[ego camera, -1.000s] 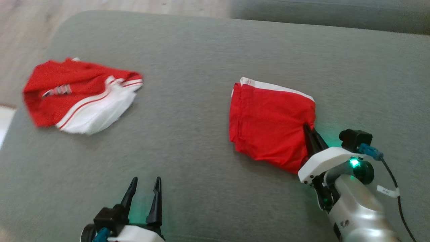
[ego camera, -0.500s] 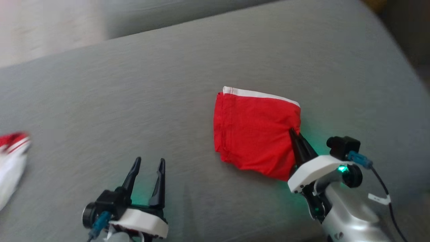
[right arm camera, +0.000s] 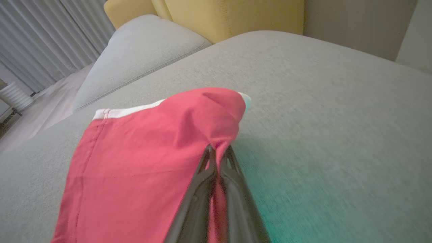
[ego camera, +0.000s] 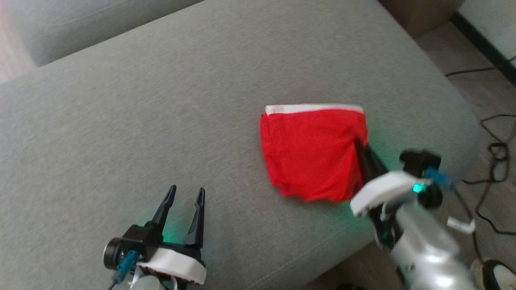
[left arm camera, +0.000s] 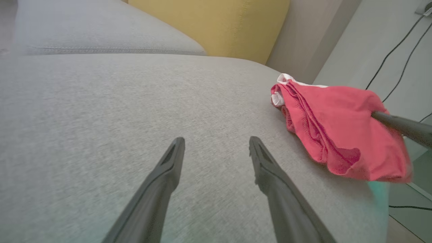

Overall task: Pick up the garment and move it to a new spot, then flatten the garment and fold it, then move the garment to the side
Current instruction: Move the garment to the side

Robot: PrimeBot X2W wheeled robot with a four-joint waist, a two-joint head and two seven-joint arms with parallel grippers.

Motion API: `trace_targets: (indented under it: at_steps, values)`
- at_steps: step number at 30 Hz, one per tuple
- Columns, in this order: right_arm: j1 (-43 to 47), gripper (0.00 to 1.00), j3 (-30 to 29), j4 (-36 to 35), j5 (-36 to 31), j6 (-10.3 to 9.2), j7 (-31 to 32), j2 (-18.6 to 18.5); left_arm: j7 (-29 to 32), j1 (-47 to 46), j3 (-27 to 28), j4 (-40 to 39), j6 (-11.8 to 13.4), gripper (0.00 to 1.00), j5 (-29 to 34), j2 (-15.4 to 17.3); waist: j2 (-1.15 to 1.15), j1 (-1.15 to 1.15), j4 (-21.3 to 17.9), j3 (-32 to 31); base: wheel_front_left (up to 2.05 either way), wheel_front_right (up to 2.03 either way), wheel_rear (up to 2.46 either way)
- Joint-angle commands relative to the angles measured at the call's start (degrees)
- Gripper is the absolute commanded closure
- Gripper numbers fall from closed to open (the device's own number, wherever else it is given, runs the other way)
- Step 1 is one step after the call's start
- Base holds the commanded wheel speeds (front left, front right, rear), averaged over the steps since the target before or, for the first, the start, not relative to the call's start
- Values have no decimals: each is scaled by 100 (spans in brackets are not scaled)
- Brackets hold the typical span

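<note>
The left gripper (ego camera: pixel 187 189) is nearest, low over the grey sofa cushion (ego camera: pixel 161 100). Its 2 dark fingers stand wide apart with nothing between them; in the left wrist view, bare grey fabric shows in the gap of the left gripper (left arm camera: pixel 216 140).

To the right of those fingers and a little beyond them lies the red garment (ego camera: pixel 314 153), folded into a rough square near the cushion's right edge. In the left wrist view the red garment (left arm camera: pixel 337 128) shows several layered edges on the side facing the open fingers.

The right gripper (ego camera: pixel 358 144) has its fingers pressed together on the garment's right edge, pinching the cloth. In the right wrist view the right gripper (right arm camera: pixel 219 147) has red fabric caught between its fingertips, and the red garment (right arm camera: pixel 145 158) rises in a small peak at the grip and spreads out to the left of the fingers. Green light glows on the cushion just right of these fingers.

A white band (ego camera: pixel 314 108) runs along the garment's far edge, beyond the right fingertips.

Farther off is a second grey cushion (right arm camera: pixel 141 40), a yellow backrest (right arm camera: pixel 233 17) behind it, and pale curtains (right arm camera: pixel 67 33) to the far left. Black cables (ego camera: pixel 494 149) lie on the floor right of the right arm.
</note>
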Motion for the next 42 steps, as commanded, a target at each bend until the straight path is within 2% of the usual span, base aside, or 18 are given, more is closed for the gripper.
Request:
trace_targets:
  at_steps: [1, 3, 4, 7, 16, 19, 22, 23, 24, 28, 32, 37, 42]
  values:
    - [-539, 100, -91, -29, -297, -4, -37, 19, -29, -199, 185, -121, -26, 0, 66, 22, 0, 0, 213, 125, 0, 0, 0]
    - [-826, 100, -349, 169, -696, -4, -37, -31, -29, -199, 230, -103, -28, 0, 121, 22, 0, 0, 358, 199, 0, 0, 0]
    - [-826, 100, -349, 169, -696, -4, -37, -31, -29, -199, 230, -103, -28, 0, 121, 22, 0, 0, 358, 199, 0, 0, 0]
    - [-1290, 100, -673, 530, -1171, -4, -37, -246, -29, -215, 282, -91, -30, 0, 209, 22, 0, 0, 577, 329, 0, 0, 0]
    - [-2549, 100, -1946, 1699, -2638, -4, -37, -1382, -29, -383, 249, -150, -31, 0, 293, 61, 0, 0, 1141, 713, 0, 0, 0]
    - [-2749, 100, -2515, 1882, -3128, -4, -25, -1711, -29, -458, 227, -177, -31, 0, 290, 89, 0, 0, 1262, 810, 0, 0, 0]
    - [-2833, 100, -3060, 1900, -3607, -4, 24, -1871, -29, -500, 224, -188, -31, 0, 283, 114, 0, 0, 1325, 871, 0, 0, 0]
    - [-2844, 60, -3253, 1871, -3736, -4, 23, -1881, -29, -509, 230, -184, -31, 0, 283, 118, 0, 0, 1337, 884, 0, 0, 0]
    - [-2847, 0, -3431, 1841, -3853, -4, 21, -1861, -29, -517, 233, -181, -31, 0, 282, 120, 0, 0, 1346, 893, 0, 0, 0]
    - [-2836, 0, -4009, 1634, -4217, -4, -7, -1633, -29, -550, 251, -152, -31, 0, 269, 117, 0, 0, 1364, 875, 0, 0, 0]
    - [-2893, 0, -4156, 1220, -4363, -4, -32, -1143, -29, -573, 303, -136, -31, 0, 241, 97, 0, 0, 1394, 777, 0, 0, 0]
    - [-2605, 0, -3559, 327, -3840, -4, -35, -381, -29, -549, 469, -134, -32, 0, 249, 62, 0, 0, 1532, 563, 0, 0, 0]
    - [-1743, 0, -2851, -386, -3062, -4, -36, -49, -29, -411, 709, -119, -27, 0, 290, 34, 0, 0, 1830, 201, 0, 0, 0]
